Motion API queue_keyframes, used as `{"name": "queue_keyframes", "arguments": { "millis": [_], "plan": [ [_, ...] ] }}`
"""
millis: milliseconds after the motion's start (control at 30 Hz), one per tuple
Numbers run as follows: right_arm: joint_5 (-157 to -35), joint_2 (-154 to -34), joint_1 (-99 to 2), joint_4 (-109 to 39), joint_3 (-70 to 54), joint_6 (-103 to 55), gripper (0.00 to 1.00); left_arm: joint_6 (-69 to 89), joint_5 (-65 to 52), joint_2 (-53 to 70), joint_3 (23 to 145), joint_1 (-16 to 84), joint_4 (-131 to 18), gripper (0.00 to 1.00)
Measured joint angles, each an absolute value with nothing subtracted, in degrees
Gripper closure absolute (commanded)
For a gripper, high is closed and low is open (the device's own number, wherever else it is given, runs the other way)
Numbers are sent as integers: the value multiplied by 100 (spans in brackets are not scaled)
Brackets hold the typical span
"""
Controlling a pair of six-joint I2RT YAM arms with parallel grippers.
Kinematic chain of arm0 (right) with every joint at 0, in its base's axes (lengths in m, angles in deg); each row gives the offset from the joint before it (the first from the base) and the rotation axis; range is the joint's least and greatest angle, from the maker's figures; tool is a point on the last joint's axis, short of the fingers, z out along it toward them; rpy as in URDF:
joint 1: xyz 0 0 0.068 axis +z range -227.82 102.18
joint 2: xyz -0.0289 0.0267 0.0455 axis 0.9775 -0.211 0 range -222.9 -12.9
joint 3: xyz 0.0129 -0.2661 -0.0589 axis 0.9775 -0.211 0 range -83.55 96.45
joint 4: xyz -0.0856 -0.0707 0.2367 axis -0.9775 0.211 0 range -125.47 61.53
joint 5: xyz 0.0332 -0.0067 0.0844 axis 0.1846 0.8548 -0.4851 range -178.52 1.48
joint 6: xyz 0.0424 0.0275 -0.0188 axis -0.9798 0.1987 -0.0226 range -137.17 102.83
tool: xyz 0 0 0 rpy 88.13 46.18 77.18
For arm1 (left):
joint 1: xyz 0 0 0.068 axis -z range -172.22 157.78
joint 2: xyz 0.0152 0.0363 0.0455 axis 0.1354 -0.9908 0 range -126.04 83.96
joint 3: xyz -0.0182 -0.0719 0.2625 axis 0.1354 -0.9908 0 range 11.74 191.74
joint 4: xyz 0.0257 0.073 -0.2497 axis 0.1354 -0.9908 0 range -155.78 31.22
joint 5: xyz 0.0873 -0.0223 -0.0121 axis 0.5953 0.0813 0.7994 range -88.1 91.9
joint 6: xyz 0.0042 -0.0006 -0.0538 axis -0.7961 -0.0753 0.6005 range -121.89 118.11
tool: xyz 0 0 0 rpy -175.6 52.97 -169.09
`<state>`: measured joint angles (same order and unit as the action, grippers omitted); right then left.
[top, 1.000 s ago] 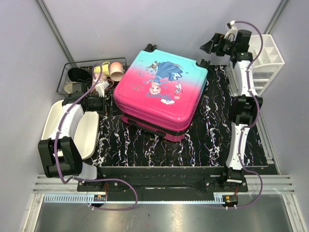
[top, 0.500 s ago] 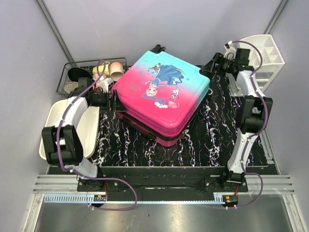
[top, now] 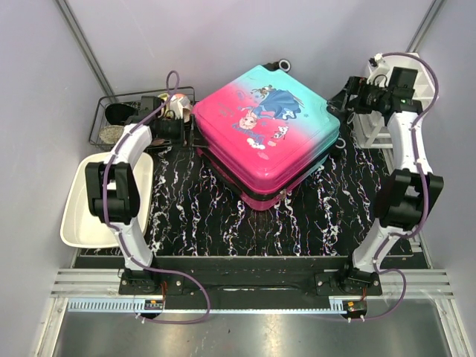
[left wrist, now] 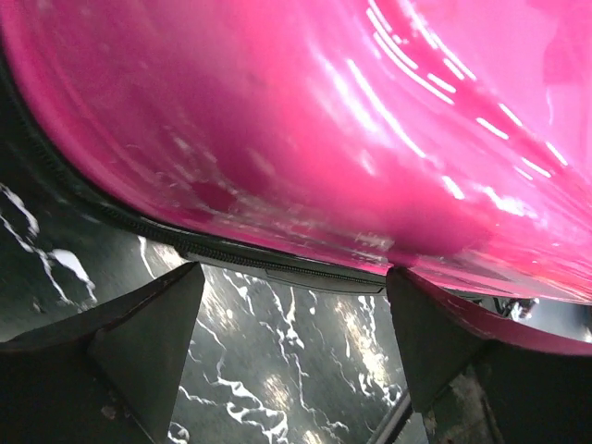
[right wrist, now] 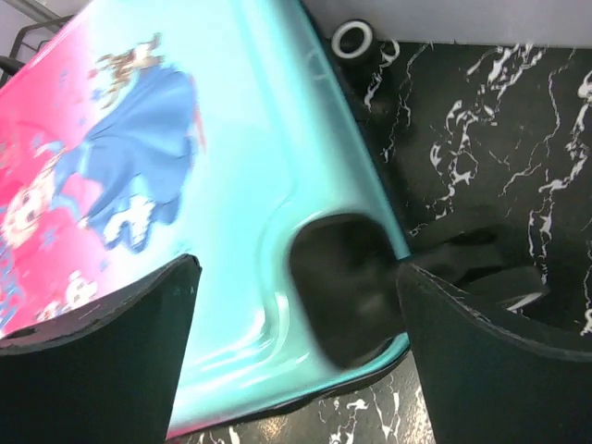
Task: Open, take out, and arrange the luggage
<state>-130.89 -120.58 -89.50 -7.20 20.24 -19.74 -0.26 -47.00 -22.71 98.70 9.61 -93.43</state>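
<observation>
White plastic formed the one tub [top: 80, 217] at the desk's left edge. Behind it, at the far left corner, stood one wire basket [top: 95, 123] of small items. Two arms flanked one suitcase.

The left gripper [top: 186, 131] sat just beside the pink left side of the luggage [top: 260, 137]. Its fingers [left wrist: 139, 342] were spread apart with nothing between them, and the pink shell and zip seam lay right ahead.

The luggage lay flat, lid down and print side up, in the middle of the black marbled mat [top: 320, 216]. It was turned cornerwise, with one black wheel [top: 281, 65] at its far corner.

The right gripper [top: 341, 100] stood at the teal right corner, jaws likewise wide and gripping nothing. In the wrist view that corner's dark recess showed between the fingers.

One white organizer [top: 370, 132] stood at the far right, partly hidden by the arm.
</observation>
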Motion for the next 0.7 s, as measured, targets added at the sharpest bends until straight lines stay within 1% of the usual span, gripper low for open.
{"name": "queue_keyframes", "arguments": {
  "millis": [133,233,300,433,500,567,600,667,700],
  "plan": [
    [-13167,-11341,-8943,-475,1847,-1629,1,14,-4578,-2507,10325,978,-8995,16],
    [-13277,-10617,-8943,-160,1606,-1281,0,-216,-4584,-2264,10301,932,-8751,14],
    [-13331,-10208,-8943,67,1464,-1122,1,-627,-4600,-1904,10165,919,-8875,13],
    [-13408,-9358,-8943,496,961,-990,1,-2098,-4595,-525,9818,1133,-9642,11],
    [-13399,-8862,-8943,716,481,-1001,1,-3119,-4523,455,9490,1564,-10060,11],
    [-13329,-8471,-8943,992,89,-1015,1,-4091,-4410,1348,9179,2294,-10528,14],
    [-13264,-8289,-8943,1193,-77,-1015,1,-4592,-4294,1727,9053,2834,-10748,16],
    [-13113,-8049,-8943,1540,-276,-1012,1,-5405,-4058,2172,8849,3815,-11155,17],
    [-13043,-7966,-8943,1707,-339,-1010,1,-5711,-3918,2256,8806,4261,-11356,20]
  ]
}}
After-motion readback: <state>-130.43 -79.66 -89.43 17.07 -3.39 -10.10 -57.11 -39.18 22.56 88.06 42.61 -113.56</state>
